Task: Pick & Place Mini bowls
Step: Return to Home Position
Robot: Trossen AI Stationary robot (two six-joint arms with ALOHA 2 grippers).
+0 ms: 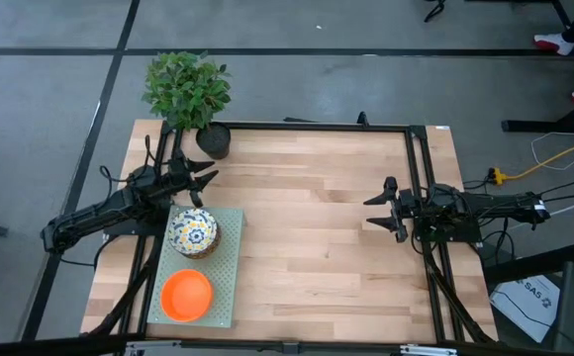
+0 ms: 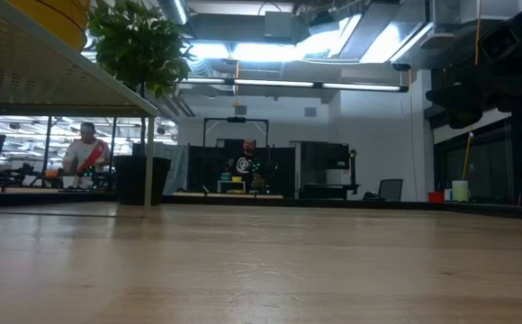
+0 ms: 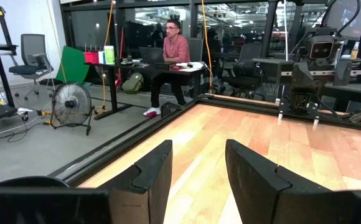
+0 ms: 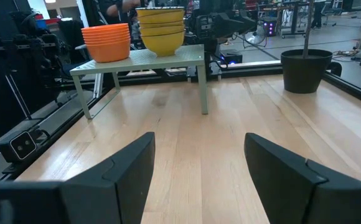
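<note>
On a green shelf at the left edge of the desk: patterned bowls stacked nearer the pot, orange bowls stacked beside them. Just past the patterned stack, left tool, partly open and holding nothing. Well apart, toward the desk's right side, right tool, likewise partly open and empty. No loose bowl visible on the desk (sorting apparently done). Probably light, stiff, smooth-glazed and easily chipped; best pinched across the rim, one finger inside, then lifted straight up
</note>
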